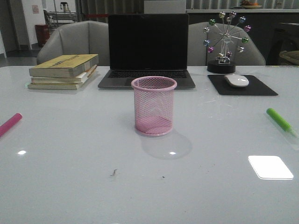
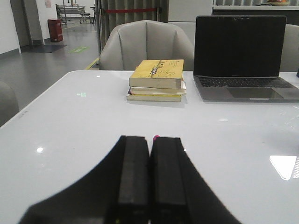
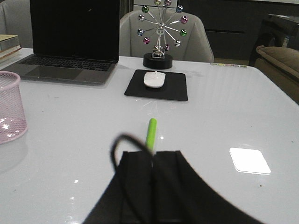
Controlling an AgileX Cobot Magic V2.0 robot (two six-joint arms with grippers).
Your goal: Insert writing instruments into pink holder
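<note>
- We see the round pink wire-mesh holder [image 1: 153,106] upright and empty near the middle of the white glossy table [image 1: 93,186], in front of the dark-screened grey laptop [image 1: 147,50]; nothing is in it yet.
- The hot pink marker pen [image 1: 10,124] lies at the table's left edge, partly out of the front view; the lime green marker pen [image 1: 279,120] lies near the right edge; both are well apart from the holder.
- Left gripper [image 2: 149,179]: black fingers pressed together, holding nothing we can make out; only a pink tip [image 2: 156,137] shows just past them; right gripper [image 3: 152,179]: fingers together too, empty as far as we can tell, the green pen [image 3: 150,134] lying just beyond them with a black cable looped over the fingers.
- Risks, as we judge them: closed fingers coming down could knock a pen so that it rolls off the nearby edge; the surface is slick; the jaws must part first.
- A pen longer than the cup and put in at a slant could catch the rolled rim or tip the light mesh holder; both arms converging on the holder could collide.
- The cable may snag the green pen.
- Writing: the yellow cover of the top book of the stacked books [image 1: 64,71] near the far left corner has print too small to read; no brand is legible on the laptop, the white mouse [image 1: 237,80] or the pens.
</note>
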